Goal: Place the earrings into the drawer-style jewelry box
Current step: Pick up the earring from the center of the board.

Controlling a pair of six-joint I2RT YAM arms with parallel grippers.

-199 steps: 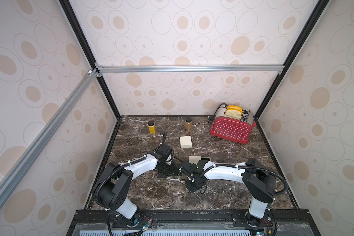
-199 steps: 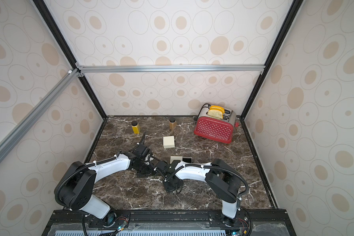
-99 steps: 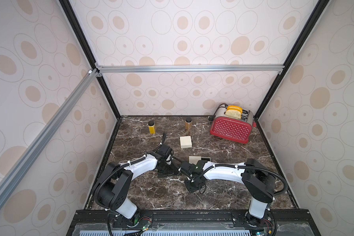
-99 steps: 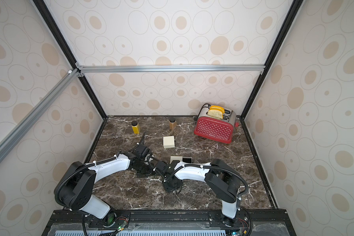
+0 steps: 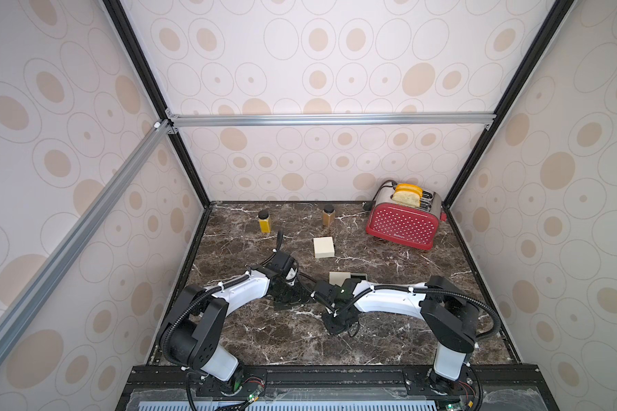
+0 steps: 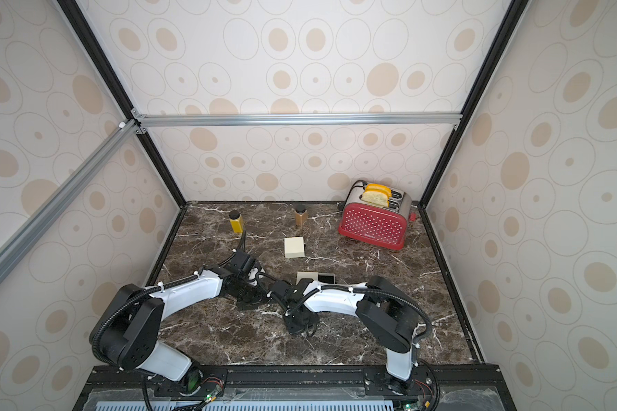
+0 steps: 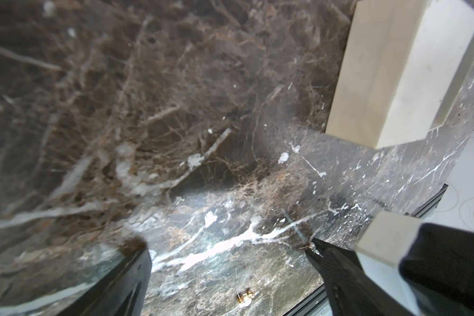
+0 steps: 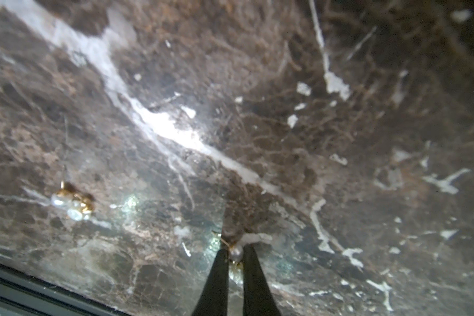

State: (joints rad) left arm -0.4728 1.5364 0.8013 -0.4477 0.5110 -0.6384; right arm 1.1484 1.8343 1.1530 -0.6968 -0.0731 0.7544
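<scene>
My right gripper (image 8: 236,250) is shut on a pearl-and-gold earring (image 8: 236,252), its tips low over the marble. A second earring (image 8: 71,203) lies loose on the marble beside it. The same loose earring (image 7: 245,298) lies between the wide-open fingers of my left gripper (image 7: 230,262). A dark fingertip (image 7: 337,270) with the held earring (image 7: 312,247) at its tip shows in the left wrist view. The cream jewelry box (image 5: 338,277) sits just behind both grippers, its dark-lined drawer (image 5: 359,276) pulled out. It shows in both top views (image 6: 305,277) and in the left wrist view (image 7: 381,76).
A second, closed cream box (image 5: 323,247) sits further back. Two small jars (image 5: 264,220) (image 5: 328,215) stand near the back wall. A red toaster (image 5: 403,224) with bread stands at the back right. The two arms nearly meet at mid-table.
</scene>
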